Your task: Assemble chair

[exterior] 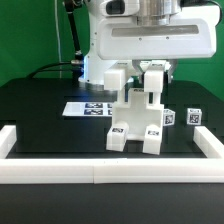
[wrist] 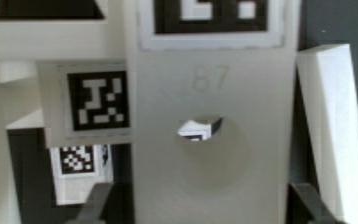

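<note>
The chair (exterior: 138, 122) stands part-built in the middle of the black table, white blocky parts with square marker tags. My gripper (exterior: 152, 72) is straight above it, fingers down at the top of its upright part. In the wrist view a broad white chair panel (wrist: 211, 90) with a small hole (wrist: 197, 128) and the moulded number 87 fills the picture. It lies between my dark fingers (wrist: 94, 205), which sit against its two edges. The gripper (wrist: 199, 208) looks shut on this panel. Tagged chair pieces (wrist: 91, 100) show beside it.
The marker board (exterior: 86, 108) lies behind the chair towards the exterior view's left. Two small tagged white pieces (exterior: 192, 117) stand at the right. A low white border rail (exterior: 110, 172) runs along the front and up both sides. The robot's white base (exterior: 94, 71) is behind.
</note>
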`<move>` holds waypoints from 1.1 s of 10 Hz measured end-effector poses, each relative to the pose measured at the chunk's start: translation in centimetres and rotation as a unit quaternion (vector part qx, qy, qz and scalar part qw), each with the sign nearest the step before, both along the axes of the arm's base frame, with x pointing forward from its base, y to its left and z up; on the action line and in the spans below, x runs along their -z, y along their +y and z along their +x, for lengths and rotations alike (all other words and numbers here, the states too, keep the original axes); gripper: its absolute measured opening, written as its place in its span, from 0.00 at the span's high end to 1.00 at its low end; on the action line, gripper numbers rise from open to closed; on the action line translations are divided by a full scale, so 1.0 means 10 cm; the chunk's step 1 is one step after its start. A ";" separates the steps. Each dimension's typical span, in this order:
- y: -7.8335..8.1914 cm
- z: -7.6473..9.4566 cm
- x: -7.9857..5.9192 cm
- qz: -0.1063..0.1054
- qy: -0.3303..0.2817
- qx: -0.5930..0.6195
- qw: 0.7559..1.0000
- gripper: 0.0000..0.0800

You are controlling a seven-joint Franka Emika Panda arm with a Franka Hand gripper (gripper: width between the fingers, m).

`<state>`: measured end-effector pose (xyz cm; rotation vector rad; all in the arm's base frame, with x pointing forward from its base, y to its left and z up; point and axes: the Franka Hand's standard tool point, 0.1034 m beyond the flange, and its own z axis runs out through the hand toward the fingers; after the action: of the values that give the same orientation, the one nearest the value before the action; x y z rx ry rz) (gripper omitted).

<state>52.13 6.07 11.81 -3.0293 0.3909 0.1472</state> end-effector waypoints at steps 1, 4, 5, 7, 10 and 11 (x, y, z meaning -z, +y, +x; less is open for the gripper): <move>0.02 -0.01 0.01 0.000 0.001 -0.002 1.000 0.64; 0.00 -0.01 0.01 0.000 0.001 -0.003 1.000 0.64; 0.00 -0.01 0.01 0.000 0.001 -0.003 1.000 0.64; 0.00 -0.02 0.04 -0.001 0.003 -0.003 1.000 0.64; -0.02 -0.03 0.15 -0.005 0.005 -0.004 1.000 0.64; -0.02 -0.03 0.19 -0.007 0.004 -0.004 1.000 0.64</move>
<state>51.84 5.85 9.87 -3.0450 0.3825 0.1588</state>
